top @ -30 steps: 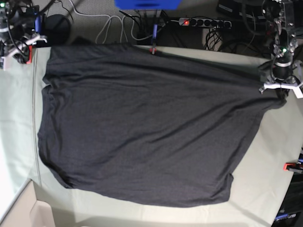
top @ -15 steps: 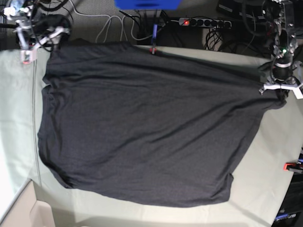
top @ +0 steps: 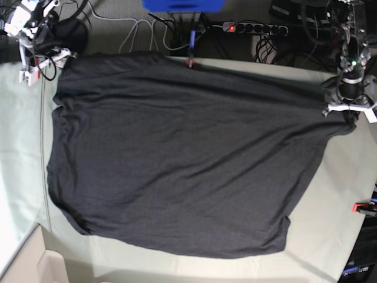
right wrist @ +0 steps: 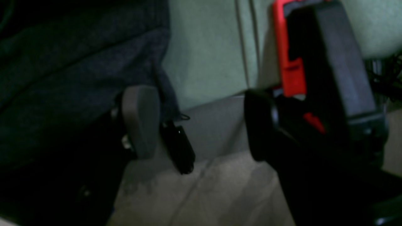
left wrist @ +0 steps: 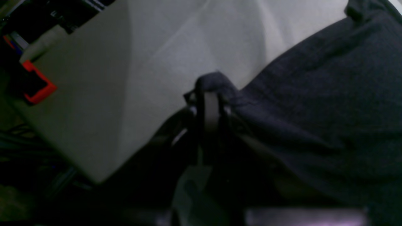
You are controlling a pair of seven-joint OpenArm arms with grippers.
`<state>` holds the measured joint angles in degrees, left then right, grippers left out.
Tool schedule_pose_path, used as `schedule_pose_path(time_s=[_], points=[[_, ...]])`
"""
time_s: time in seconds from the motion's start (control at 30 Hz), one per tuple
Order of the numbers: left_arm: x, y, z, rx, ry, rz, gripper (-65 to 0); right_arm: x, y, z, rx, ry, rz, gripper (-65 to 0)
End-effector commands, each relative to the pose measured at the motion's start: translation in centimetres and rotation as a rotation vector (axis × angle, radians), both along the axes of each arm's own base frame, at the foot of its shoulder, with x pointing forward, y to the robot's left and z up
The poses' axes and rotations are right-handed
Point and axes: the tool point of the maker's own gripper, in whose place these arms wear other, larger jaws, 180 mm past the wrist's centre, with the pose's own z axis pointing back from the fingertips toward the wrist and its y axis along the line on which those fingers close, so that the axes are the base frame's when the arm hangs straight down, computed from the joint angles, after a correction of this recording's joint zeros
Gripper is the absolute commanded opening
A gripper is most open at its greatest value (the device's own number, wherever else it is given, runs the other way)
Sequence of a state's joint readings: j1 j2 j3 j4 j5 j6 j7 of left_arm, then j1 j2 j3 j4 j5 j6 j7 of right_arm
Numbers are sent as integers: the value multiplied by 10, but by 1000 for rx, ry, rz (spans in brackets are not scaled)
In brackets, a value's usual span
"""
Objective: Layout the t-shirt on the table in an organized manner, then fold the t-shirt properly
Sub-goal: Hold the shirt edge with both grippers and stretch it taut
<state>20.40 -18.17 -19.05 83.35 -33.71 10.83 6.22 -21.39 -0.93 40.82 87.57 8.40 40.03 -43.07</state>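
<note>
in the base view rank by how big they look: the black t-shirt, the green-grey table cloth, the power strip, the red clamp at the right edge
1. Pale grey-green cloth-draped table, which extends past the shirt on the left, right and near sides.
2. Charcoal-black fabric t-shirt.
3. Black power strip.
4. Small red clamp.

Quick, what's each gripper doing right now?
Left gripper: shut on a corner of the charcoal-black fabric t-shirt.
Right gripper: open, holding nothing.

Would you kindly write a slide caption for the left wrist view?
Left gripper shut on a bunched corner of the t-shirt, over the cloth-draped table.
</note>
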Motion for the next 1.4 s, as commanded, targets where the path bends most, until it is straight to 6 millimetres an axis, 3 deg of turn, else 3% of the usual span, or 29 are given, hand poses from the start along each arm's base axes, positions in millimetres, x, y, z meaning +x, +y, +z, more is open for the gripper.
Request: schedule_pose_path(time_s=[0.0,0.1,0.2,0.4,0.43,0.6,0.73,0.87,0.93,1.17,1.37], points=[[6,8,15,42,-43,1,-650,11,-4,2,-4,-36,-1,-229],[6,8,15,43,-42,0,-650,13,-5,2,-6,-37,1,-279],[6,9,15,44,-42,2,-650,15,-5,3,-6,-40,3,-371],[7,9,16,42,-44,2,-650,29,-5,7,-6,-72,2,-644],[7,9,16,42,-44,2,-650,36,-5,9,-6,-84,3,-650],[7,9,16,42,-44,2,-650,50,-10,16,-18,-116,2,-650],[7,8,15,41,-43,0,-650,62,-18,36,-69,-164,25,-650],[9,7,16,39,-48,-1,-650,59,-8,41,-82,-123,68,-650],[11,6,17,39,-51,-2,-650,58,-1,41,-83,-99,97,-610],[17,5,20,37,-64,-4,-650,47,2,43,-94,-78,112,-358],[18,5,21,37,-67,-4,-650,36,6,37,-79,-55,104,-310]])
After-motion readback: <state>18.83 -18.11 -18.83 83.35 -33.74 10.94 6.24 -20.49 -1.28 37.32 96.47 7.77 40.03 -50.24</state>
